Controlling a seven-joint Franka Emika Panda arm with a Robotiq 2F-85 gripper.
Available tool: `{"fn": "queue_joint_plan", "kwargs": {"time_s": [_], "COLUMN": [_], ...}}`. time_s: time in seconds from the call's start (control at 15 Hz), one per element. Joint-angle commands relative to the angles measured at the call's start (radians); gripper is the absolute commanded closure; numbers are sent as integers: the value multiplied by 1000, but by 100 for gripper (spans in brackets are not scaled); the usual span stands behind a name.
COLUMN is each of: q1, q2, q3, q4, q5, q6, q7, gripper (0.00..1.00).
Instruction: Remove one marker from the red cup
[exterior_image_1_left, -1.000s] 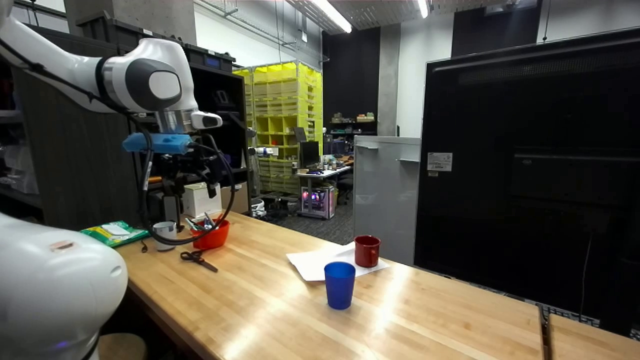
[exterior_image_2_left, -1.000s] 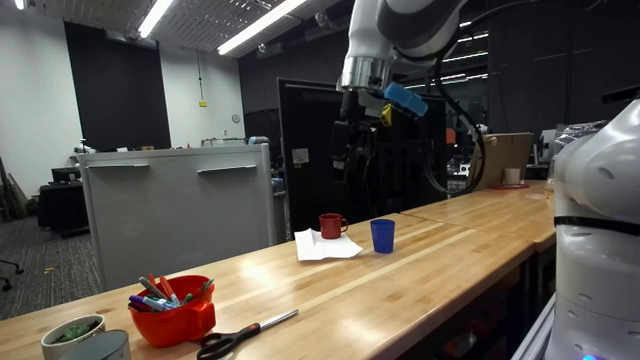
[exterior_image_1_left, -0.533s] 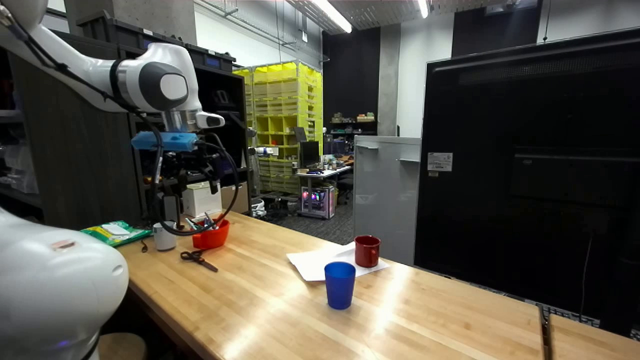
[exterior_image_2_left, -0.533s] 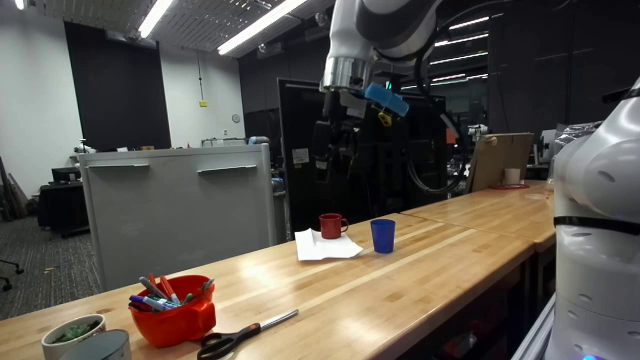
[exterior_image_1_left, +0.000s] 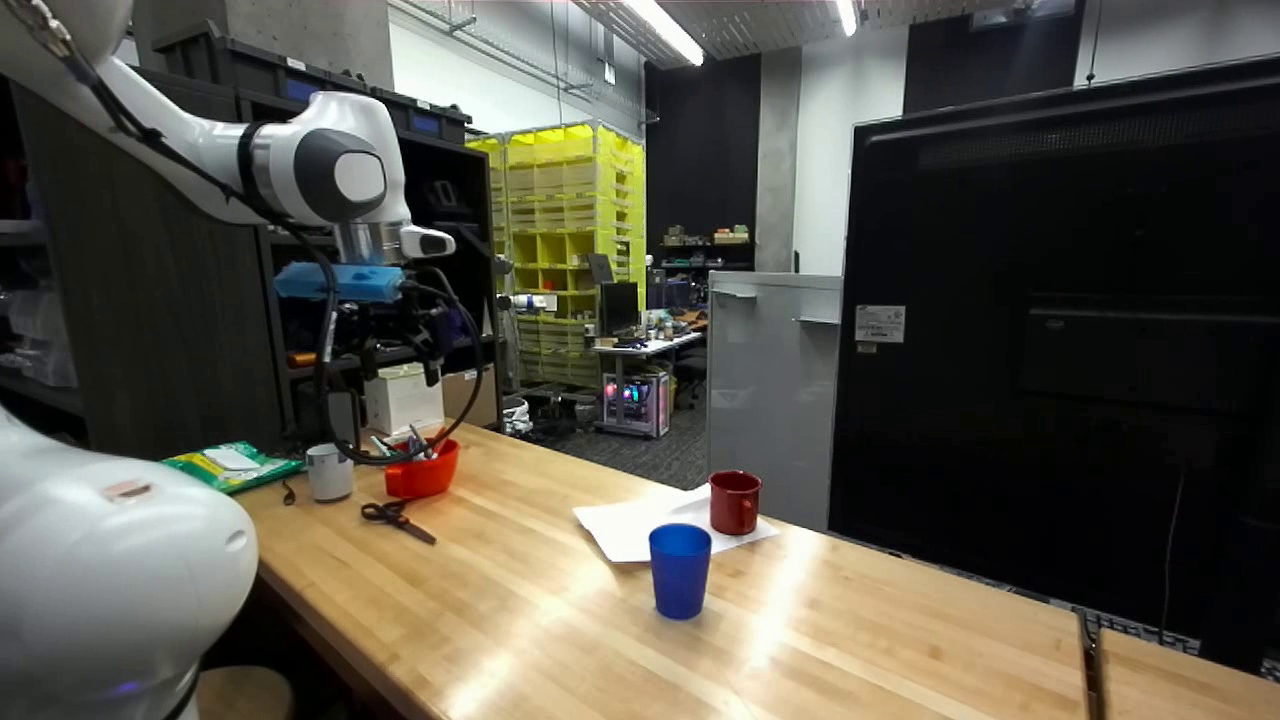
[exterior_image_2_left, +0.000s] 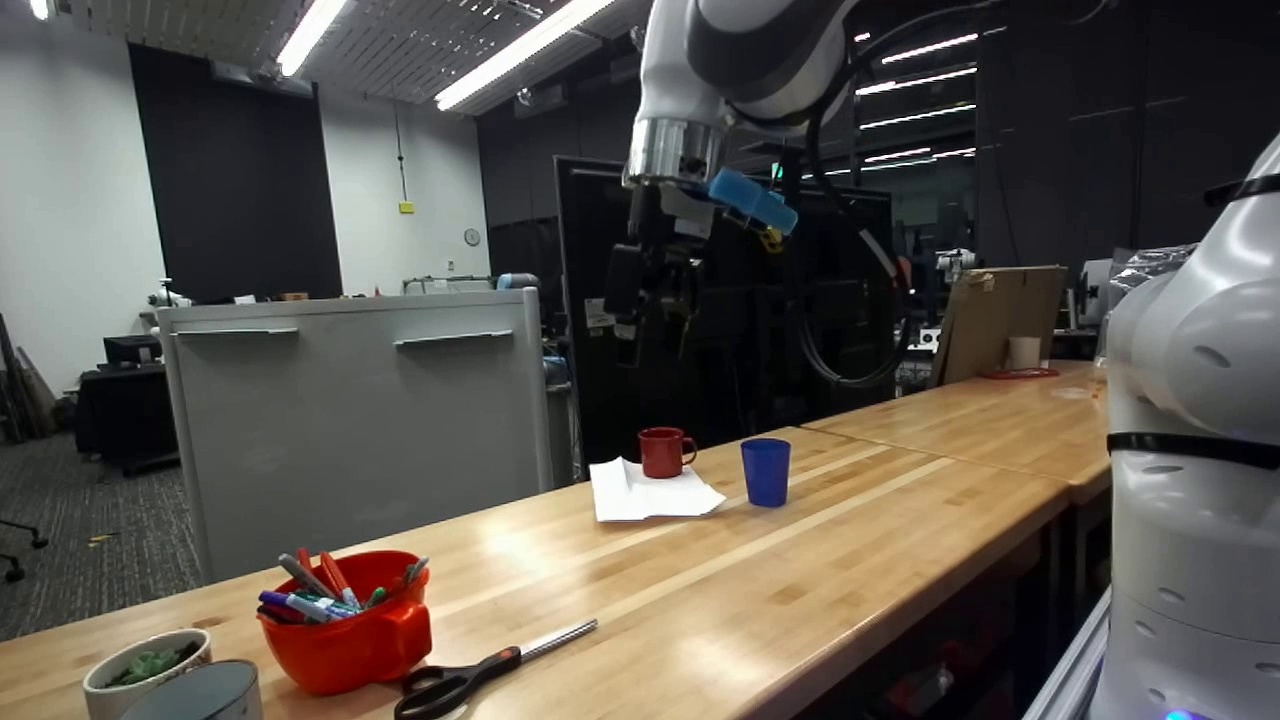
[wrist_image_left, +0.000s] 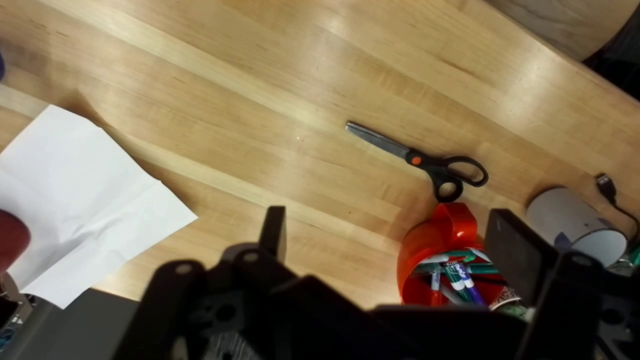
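In an exterior view, the black gripper (exterior_image_2_left: 657, 346) hangs above the wooden table (exterior_image_2_left: 760, 600), farther left than a second ago; the wrist view shows its jaws wide apart. The bright red cup (exterior_image_2_left: 345, 650) stands at the near left, in the same place as before, with markers (exterior_image_2_left: 308, 607) leaning inside it. Black-handled scissors (exterior_image_2_left: 508, 658) lie just to its right. Farther away, a dark red mug (exterior_image_2_left: 661, 453) rests on white paper (exterior_image_2_left: 655, 497), and a blue tumbler (exterior_image_2_left: 765, 473) stands to the right, all three unmoved.
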Motion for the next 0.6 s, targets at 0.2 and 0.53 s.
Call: {"fn": "queue_joint_plan", "kwargs": {"time_s": [0.2,0.53], "q1": [34,66], "q2": [66,168], "q3": [13,53], "q4": [36,101], "q5": [-11,-40], "q6": [13,51], "q7": [-19,-45], "gripper": [0,0]}}
